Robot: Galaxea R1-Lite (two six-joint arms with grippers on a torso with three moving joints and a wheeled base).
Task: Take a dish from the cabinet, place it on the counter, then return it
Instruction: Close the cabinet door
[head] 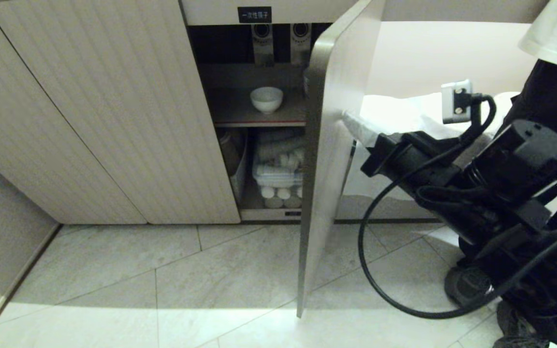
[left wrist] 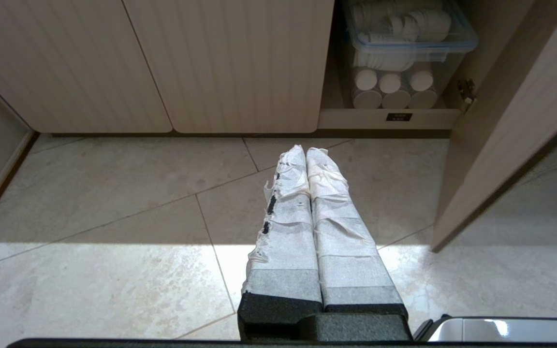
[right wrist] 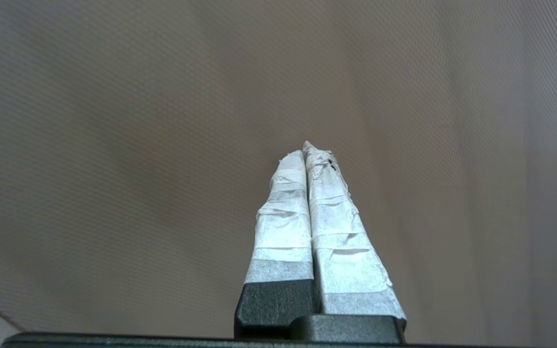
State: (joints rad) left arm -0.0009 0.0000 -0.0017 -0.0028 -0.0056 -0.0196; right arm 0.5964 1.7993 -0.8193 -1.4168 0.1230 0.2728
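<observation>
The dish (head: 266, 99), a small white bowl, stands on the brown upper shelf of the cabinet (head: 114, 111), whose right door (head: 329, 154) is swung open. My right gripper (head: 348, 119) is on the outer side of that door with its taped tips close to the door's face, well apart from the dish. In the right wrist view the right gripper (right wrist: 307, 148) is shut and empty, facing the ribbed panel. My left gripper (left wrist: 306, 151) hangs shut and empty over the floor before the cabinet. The counter is out of view.
A clear box of white cups (head: 278, 169) (left wrist: 406, 34) stands in the lower compartment. Two metal dispensers (head: 281, 41) hang above the shelf under a black label (head: 254, 14). A person (head: 556, 96) stands at the right, shoe (head: 467, 285) on the tiles. White plastic (head: 404, 113) lies behind the door.
</observation>
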